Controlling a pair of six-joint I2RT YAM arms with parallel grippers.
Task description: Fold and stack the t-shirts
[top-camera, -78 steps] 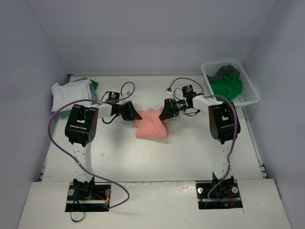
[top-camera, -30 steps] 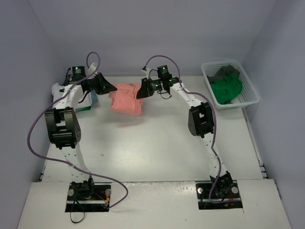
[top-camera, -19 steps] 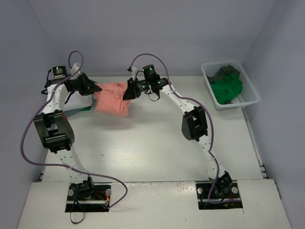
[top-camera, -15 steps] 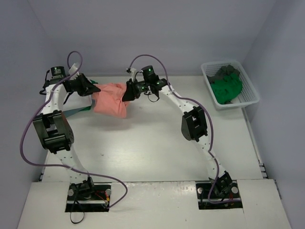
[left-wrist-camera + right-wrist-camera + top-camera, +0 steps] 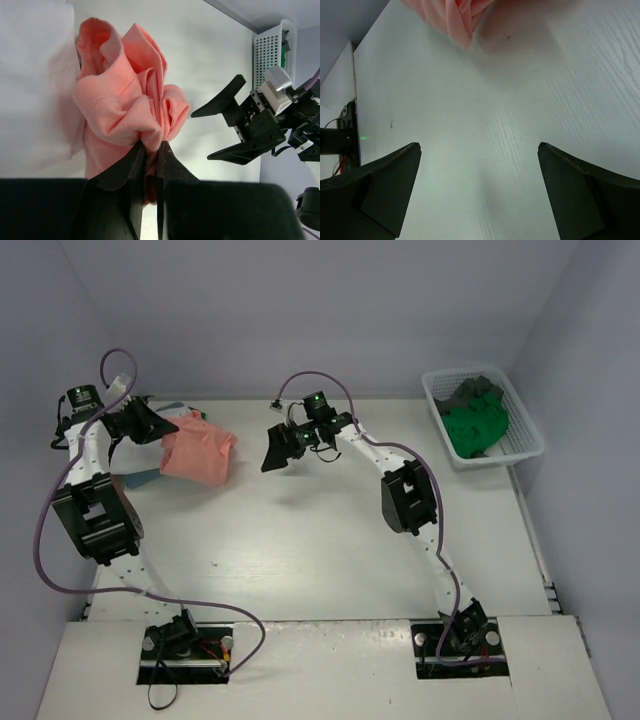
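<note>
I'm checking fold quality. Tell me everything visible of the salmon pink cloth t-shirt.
The salmon pink cloth t-shirt is soft knit fabric, bunched into loose folds with a ribbed edge showing. The left gripper is shut on its folds, holding it at the table's far left, partly over white cloth. The open right gripper is clear of it.
</note>
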